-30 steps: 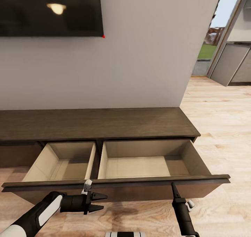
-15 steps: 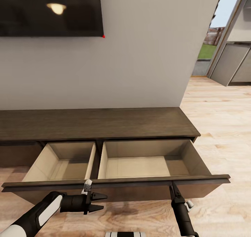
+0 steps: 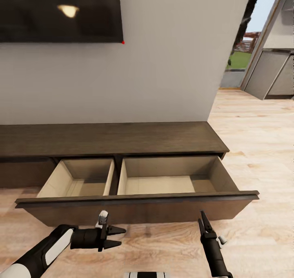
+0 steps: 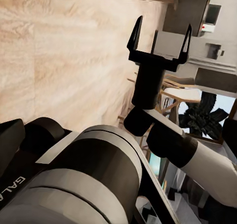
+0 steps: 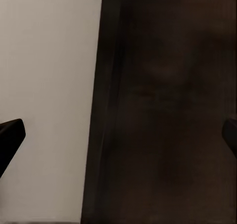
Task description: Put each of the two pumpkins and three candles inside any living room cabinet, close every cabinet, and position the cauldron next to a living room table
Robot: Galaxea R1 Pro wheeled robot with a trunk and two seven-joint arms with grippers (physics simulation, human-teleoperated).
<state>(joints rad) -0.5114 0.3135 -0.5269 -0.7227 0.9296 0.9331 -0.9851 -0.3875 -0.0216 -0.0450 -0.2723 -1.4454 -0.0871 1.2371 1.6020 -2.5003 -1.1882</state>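
Observation:
The cabinet (image 3: 110, 139) is a long, low, dark brown unit against the wall. Its wide drawer (image 3: 139, 210) is pulled out, and the two pale wood compartments (image 3: 81, 186) (image 3: 163, 184) hold nothing. My left gripper (image 3: 121, 236) hovers open over the floor just in front of the drawer front, pointing right. My right gripper (image 3: 203, 221) points up in front of the drawer front's lower part, apart from it. Its fingers stand wide apart in the left wrist view (image 4: 160, 34). The right wrist view has dark wood (image 5: 168, 110) between the right gripper's fingertips (image 5: 10, 135).
A black TV (image 3: 57, 12) hangs on the grey wall above the cabinet. Light wood floor (image 3: 261, 147) stretches to the right toward an opening with grey units (image 3: 271, 72). The pulled-out drawer juts over the floor between me and the cabinet.
The whole picture has shifted as the camera drew back a little from the cabinet. My right fingertips, earlier overlapping the drawer front's top edge, now stand just below it. The left gripper holds its pose.

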